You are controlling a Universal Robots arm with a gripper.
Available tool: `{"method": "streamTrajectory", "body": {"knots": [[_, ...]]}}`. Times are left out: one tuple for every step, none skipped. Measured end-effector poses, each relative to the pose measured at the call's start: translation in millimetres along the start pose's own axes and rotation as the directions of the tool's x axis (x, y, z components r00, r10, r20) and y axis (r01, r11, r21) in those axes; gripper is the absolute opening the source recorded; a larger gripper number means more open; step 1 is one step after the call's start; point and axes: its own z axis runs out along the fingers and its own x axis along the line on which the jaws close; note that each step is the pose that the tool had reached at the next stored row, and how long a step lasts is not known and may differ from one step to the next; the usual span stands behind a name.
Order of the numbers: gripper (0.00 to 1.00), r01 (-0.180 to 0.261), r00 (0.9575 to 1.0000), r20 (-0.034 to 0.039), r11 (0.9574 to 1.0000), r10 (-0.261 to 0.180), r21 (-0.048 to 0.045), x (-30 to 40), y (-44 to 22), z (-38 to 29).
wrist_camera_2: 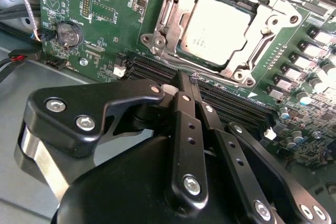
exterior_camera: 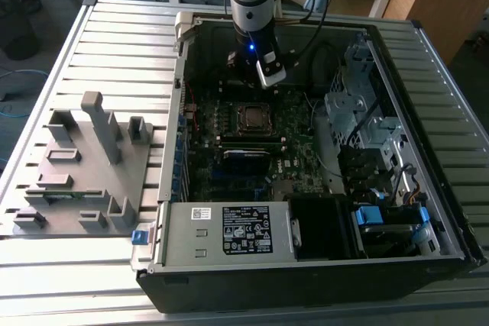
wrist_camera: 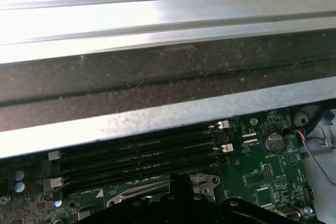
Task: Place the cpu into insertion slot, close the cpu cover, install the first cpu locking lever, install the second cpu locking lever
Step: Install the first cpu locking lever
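Observation:
The cpu [wrist_camera_2: 218, 27] lies flat in the insertion slot [exterior_camera: 254, 117] on the green motherboard, its pale metallic top showing. The silver cpu cover [wrist_camera_2: 167, 9] lies down around it, framing the chip. Thin metal lever rods run along the socket's sides; whether they are latched I cannot tell. My gripper [wrist_camera_2: 188, 76] hovers over the black memory slots [wrist_camera_2: 233, 103] just beside the socket, fingers together with nothing between them. In the exterior view the gripper [exterior_camera: 260, 80] hangs inside the open computer case, just behind the socket.
A grey fixture plate [exterior_camera: 84, 166] with upright blocks sits at the exterior view's left. Inside the case are the power supply [exterior_camera: 229, 230], a metal drive cage [exterior_camera: 359, 104] and cables. A coin battery [wrist_camera: 273, 141] and the case wall [wrist_camera: 157, 77] lie near the memory slots.

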Motion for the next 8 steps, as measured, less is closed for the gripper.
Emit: {"method": "streamTrajectory", "body": {"knots": [[0.10, 0.000, 1.0000, -0.0018, 1.0000, 0.000, 0.0004, 0.0, 0.0, 0.0], [0.10, -0.001, 1.0000, -0.0035, 1.0000, 0.001, 0.0007, 0.0, 0.0, 0.0], [0.10, -0.001, 1.0000, -0.0053, 1.0000, 0.001, 0.0010, 0.0, 0.0, 0.0], [0.10, -0.001, 1.0000, -0.0071, 1.0000, 0.001, 0.0014, 0.0, 0.0, 0.0], [0.10, -0.001, 1.0000, -0.0088, 1.0000, 0.001, 0.0018, 0.0, 0.0, 0.0], [0.10, -0.002, 0.9999, -0.0105, 1.0000, 0.002, 0.0022, 0.0, 0.0, 0.0], [0.10, -0.002, 0.9999, -0.0123, 1.0000, 0.002, 0.0025, 0.0, 0.0, 0.0], [0.10, -0.002, 0.9999, -0.0141, 1.0000, 0.002, 0.0029, 0.0, 0.0, 0.0]]}}
